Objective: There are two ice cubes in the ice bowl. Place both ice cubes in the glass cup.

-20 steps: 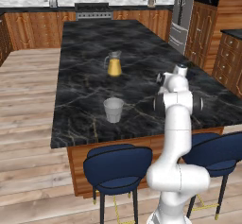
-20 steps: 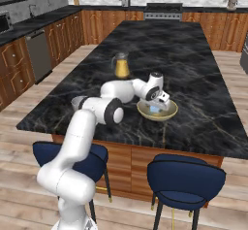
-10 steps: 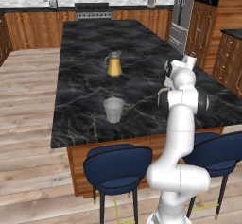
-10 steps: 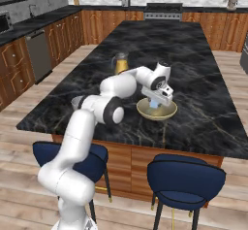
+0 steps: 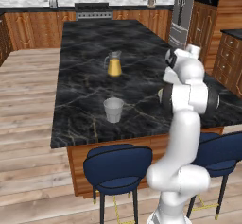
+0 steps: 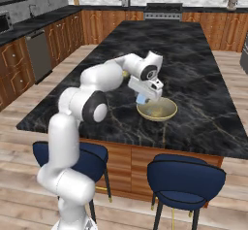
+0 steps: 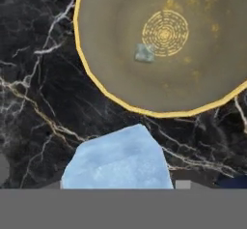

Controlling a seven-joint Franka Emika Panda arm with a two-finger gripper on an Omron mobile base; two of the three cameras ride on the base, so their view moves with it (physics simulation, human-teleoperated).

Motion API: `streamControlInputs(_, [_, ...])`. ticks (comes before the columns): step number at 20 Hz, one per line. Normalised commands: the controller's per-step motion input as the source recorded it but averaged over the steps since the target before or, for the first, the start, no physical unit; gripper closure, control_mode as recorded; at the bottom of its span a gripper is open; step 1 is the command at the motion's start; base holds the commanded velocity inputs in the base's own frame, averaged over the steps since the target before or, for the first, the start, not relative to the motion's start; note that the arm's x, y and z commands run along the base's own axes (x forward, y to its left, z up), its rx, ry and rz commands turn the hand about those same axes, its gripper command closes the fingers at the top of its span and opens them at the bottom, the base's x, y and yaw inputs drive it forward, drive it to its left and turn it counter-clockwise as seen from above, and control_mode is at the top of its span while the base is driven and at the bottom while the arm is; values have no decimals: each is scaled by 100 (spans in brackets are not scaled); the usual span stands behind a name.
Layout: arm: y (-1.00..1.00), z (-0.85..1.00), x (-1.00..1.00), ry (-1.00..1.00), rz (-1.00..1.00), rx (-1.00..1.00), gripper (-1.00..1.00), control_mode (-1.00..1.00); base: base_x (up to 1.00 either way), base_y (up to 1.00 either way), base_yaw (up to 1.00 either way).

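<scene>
The tan ice bowl point(image 6: 164, 111) sits on the black marble island in front of the arm. My gripper point(image 6: 143, 98) hangs just above the bowl's left rim, shut on one pale blue ice cube point(image 6: 141, 99). In the hand view that cube point(image 7: 118, 161) looms large at the bottom, between the fingertips. The other ice cube point(image 7: 144, 53) lies inside the bowl point(image 7: 198, 85), left of its centre rings. Well to the left of the arm, near the island's front edge, stands the whitish glass cup point(image 5: 113, 109), upright and apart from the gripper.
A handled glass pitcher point(image 5: 114, 65) of orange liquid stands farther back on the island point(image 5: 85, 81), behind the cup. Blue stools point(image 5: 117, 167) line the near edge. Bare marble lies between the bowl and the cup.
The jaws have closed on an ice cube inside the bowl. The hand has then risen with the cube and shifted toward the bowl's left rim.
</scene>
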Motion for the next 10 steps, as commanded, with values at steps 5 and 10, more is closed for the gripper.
streamControlInputs(5, [100, 8, -97, -1, 3, -5, 100, -100, 0, 0, 0])
streamControlInputs(10, [100, 55, -18, -12, 0, -8, 100, -100, 0, 0, 0])
